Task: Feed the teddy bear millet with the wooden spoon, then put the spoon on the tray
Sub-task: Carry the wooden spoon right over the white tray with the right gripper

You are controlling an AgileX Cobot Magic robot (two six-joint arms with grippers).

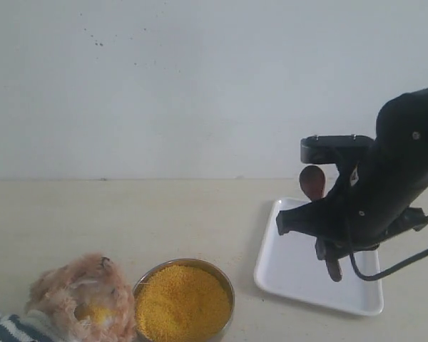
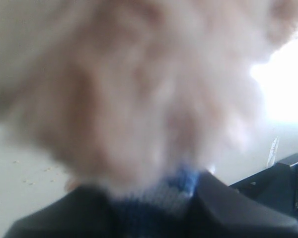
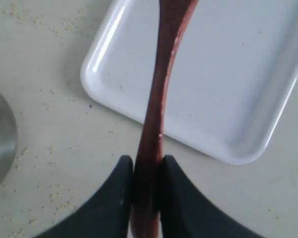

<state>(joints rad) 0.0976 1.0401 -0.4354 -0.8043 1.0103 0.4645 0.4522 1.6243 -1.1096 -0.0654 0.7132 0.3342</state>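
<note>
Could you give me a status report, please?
Right gripper shut on dark reddish-brown wooden spoon, above white rectangular plastic tray. Left gripper shut on fluffy light-brown teddy bear. Nothing in the way.

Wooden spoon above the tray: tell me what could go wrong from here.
The wooden spoon is roughly level, bowl toward the back of the tray, clamped by its thin handle in the right gripper's fingers. Released now, it could drop and bounce out over the tray's low rim. Its handle end seems near that rim, so it may land half off.
</note>
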